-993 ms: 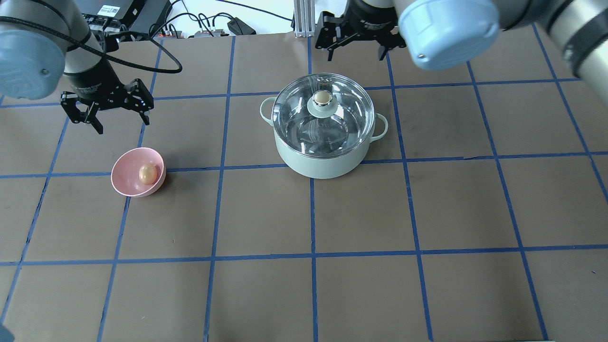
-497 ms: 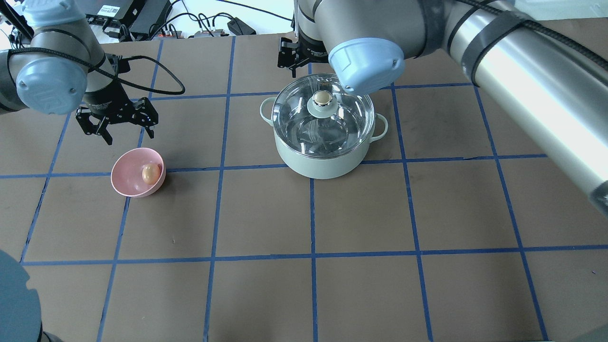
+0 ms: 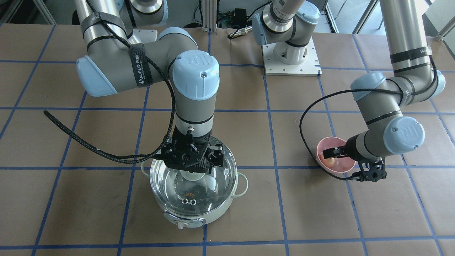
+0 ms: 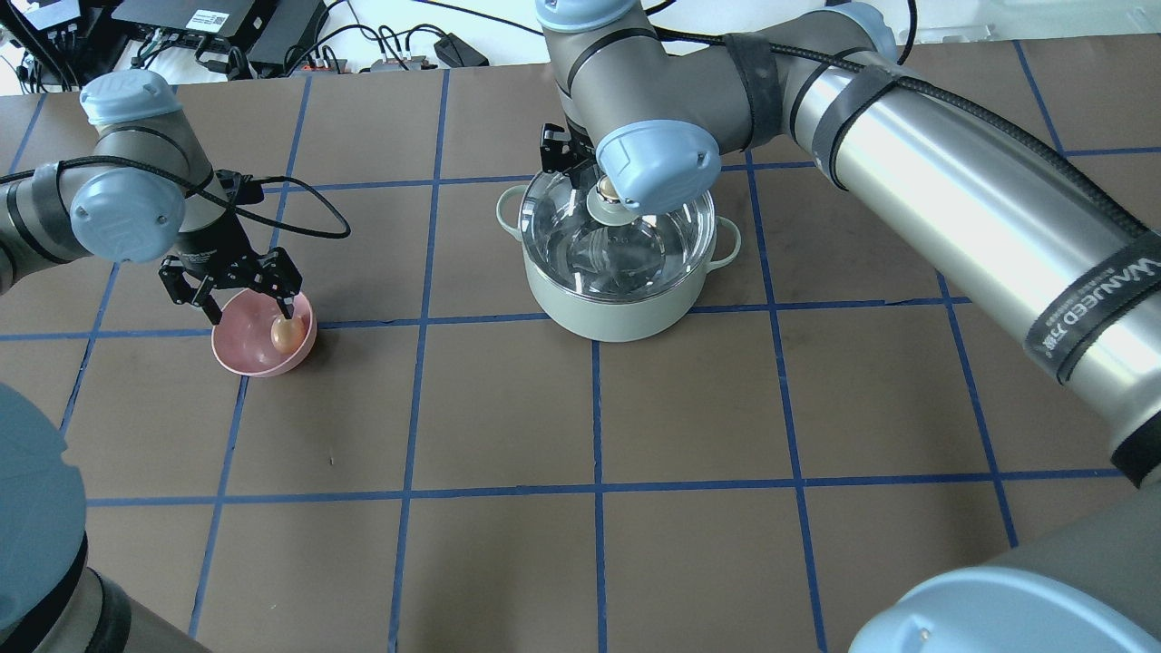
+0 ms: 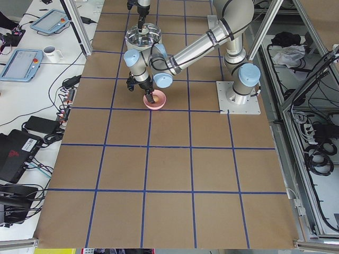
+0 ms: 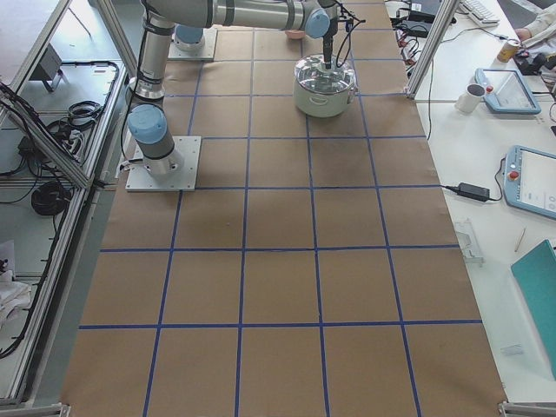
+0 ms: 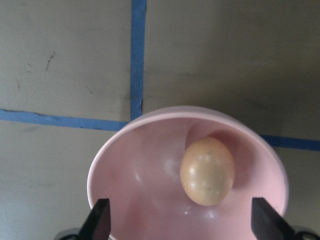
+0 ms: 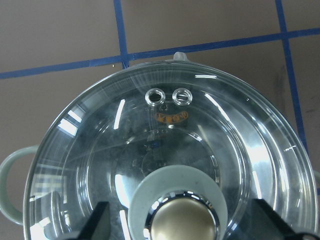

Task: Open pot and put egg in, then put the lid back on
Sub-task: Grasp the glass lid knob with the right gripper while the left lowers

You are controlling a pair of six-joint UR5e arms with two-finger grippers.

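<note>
The mint-green pot [image 4: 617, 313] stands at the table's middle with the clear glass lid [image 4: 648, 249] on it. My right gripper [image 8: 182, 222] is open, low over the lid, with a finger on each side of the beige knob [image 8: 182, 227]; in the overhead view my wrist hides most of it. The tan egg [image 4: 286, 336] lies in the pink bowl [image 4: 238, 352] at the left. My left gripper [image 4: 251, 313] is open just above the bowl's far rim. In the left wrist view the egg [image 7: 207, 171] sits between and ahead of the fingertips [image 7: 100, 222].
The table is brown paper with a blue tape grid [image 4: 594, 490]. Cables and black boxes [image 4: 227, 27] lie beyond its far edge. The pot's knob [image 3: 182, 224] points straight up. My left arm's black cable [image 4: 313, 213] loops above the table near the bowl.
Both arms came down and inward. My left gripper moved from beyond the bowl to just above its rim. My right gripper moved from behind the pot to around the lid's knob.
</note>
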